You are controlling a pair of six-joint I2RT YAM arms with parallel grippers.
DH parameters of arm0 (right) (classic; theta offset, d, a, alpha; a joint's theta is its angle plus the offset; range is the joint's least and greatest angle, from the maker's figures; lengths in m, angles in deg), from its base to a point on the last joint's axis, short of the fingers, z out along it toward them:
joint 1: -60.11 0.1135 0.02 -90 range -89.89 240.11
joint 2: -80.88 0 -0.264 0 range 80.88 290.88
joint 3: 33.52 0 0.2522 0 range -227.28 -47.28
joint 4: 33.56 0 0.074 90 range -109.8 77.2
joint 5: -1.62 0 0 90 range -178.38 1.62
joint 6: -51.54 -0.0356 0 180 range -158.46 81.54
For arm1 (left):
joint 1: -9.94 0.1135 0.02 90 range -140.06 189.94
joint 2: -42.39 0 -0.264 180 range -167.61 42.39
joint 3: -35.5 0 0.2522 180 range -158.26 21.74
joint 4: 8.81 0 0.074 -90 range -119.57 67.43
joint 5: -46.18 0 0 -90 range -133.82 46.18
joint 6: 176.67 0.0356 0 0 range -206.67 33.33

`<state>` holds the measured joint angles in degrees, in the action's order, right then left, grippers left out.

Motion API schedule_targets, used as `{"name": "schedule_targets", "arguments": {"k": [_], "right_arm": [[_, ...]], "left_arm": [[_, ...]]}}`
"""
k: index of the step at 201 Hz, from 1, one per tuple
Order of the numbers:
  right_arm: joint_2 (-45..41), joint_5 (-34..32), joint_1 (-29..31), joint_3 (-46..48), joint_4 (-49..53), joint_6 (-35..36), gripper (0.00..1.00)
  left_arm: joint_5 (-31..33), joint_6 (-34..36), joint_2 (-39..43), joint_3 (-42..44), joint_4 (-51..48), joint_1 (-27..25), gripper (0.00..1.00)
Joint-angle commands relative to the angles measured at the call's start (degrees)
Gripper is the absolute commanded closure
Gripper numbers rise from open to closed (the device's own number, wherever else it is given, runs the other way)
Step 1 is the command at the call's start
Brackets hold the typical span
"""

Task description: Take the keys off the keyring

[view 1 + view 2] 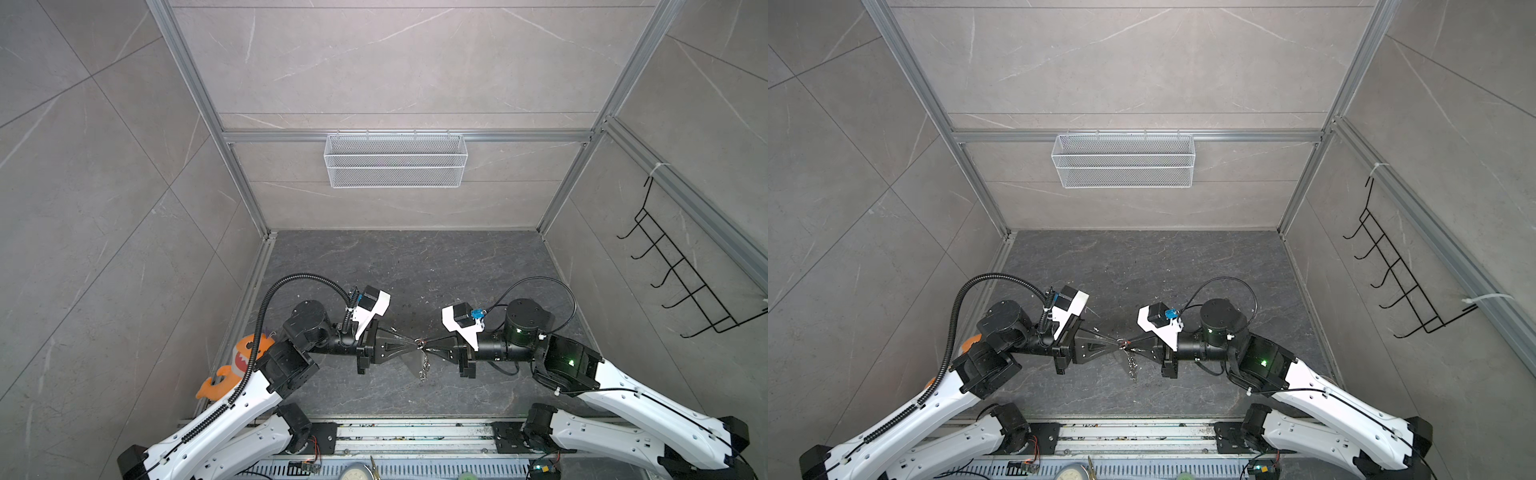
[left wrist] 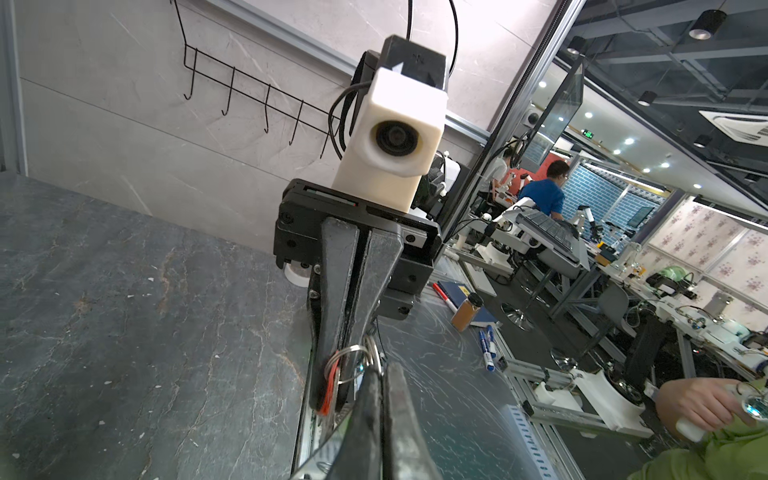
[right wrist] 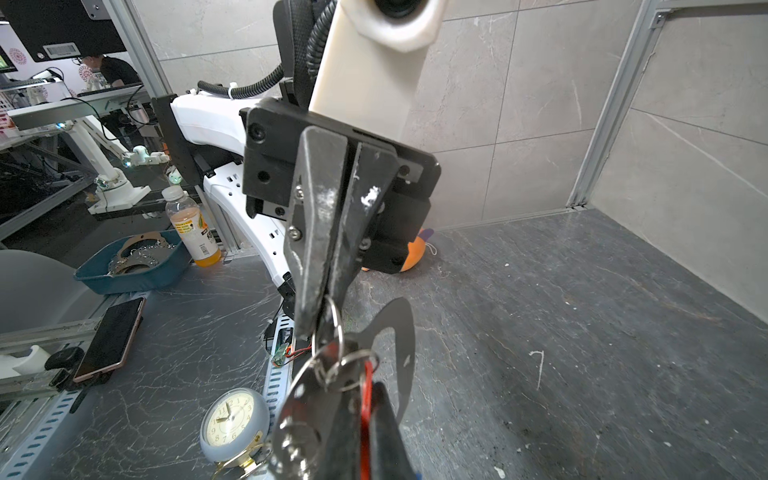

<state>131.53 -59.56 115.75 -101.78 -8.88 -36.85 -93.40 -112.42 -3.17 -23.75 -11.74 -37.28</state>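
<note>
The dark marbled table (image 1: 415, 266) fills the lower middle of both top views, and the 2 arms reach in over it from either side until their tips almost meet above its centre.

The left gripper (image 1: 413, 341) points across toward the right one. Its jaws are pressed together on a thin wire split ring (image 3: 332, 320), seen pinched at its tips in the right wrist view. The right gripper (image 1: 430, 343) points back at it, so the 2 lie along 1 line, tip to tip. Its jaws are clamped too, with the red tag (image 3: 366, 395) of 1 of the keys squeezed between its fingers (image 2: 332, 291).

The keyring (image 3: 405, 328) hangs from the cluster of rings between the 2 tips. It is a flat grey plate whose long axis runs down from the rings toward the table, the ringed end uppermost and the free end lowest. Its oval hole faces the right wrist camera. In a top view the plate (image 1: 409, 363) shows just below the meeting point, on the near side. Its lower end hangs clear of the table.

The silver chain (image 1: 1132, 368) dangles beside the plate, also pointing downward.
</note>
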Motion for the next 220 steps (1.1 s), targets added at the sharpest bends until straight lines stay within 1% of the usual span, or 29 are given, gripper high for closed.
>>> {"name": "schedule_targets", "arguments": {"k": [1,24,57,91,121,132,150,167,177,194,220], "right_arm": [[0.9,0.1,-0.3,-0.7,0.3,0.3,1.0],[1.2,0.2,-0.1,0.2,-1.1,-0.7,1.0],[1.9,0.7,0.3,1.4,-3.1,-2.0,1.0],[2.5,0.2,0.9,3.2,-4.7,-3.8,1.0],[1.9,-1.4,1.0,3.4,-5.0,-5.6,1.0],[1.2,-2.5,1.0,3.2,-4.3,-6.2,0.93],[0.2,-4.0,1.0,2.1,-2.4,-7.1,0.75],[-1.2,-5.4,1.0,1.4,-0.9,-7.3,0.64],[-2.2,-6.2,1.0,1.0,-0.1,-7.2,0.61],[-4.0,-7.2,1.0,0.3,0.7,-7.0,0.58],[-6.2,-6.9,1.0,-0.3,-1.6,-7.5,0.55]], "left_arm": [[1.8,-1.2,2.5,0.4,7.8,-0.4,1.0],[5.7,-2.0,3.3,2.1,10.6,-0.4,1.0],[9.2,-2.6,3.4,4.2,14.8,-0.4,1.0],[9.5,-0.5,3.3,4.8,15.5,-0.4,1.0],[8.8,3.5,3.9,4.4,11.3,-0.5,1.0],[8.3,4.2,4.1,4.3,10.3,-0.5,1.0],[7.7,4.8,4.2,3.9,9.0,-0.5,1.0],[7.5,5.4,4.6,3.7,7.7,-0.5,1.0],[7.5,5.9,4.8,3.7,7.1,-0.5,1.0],[7.6,6.5,5.5,3.5,6.0,-0.5,1.0],[7.5,7.0,6.3,3.9,6.2,-0.5,1.0]]}}
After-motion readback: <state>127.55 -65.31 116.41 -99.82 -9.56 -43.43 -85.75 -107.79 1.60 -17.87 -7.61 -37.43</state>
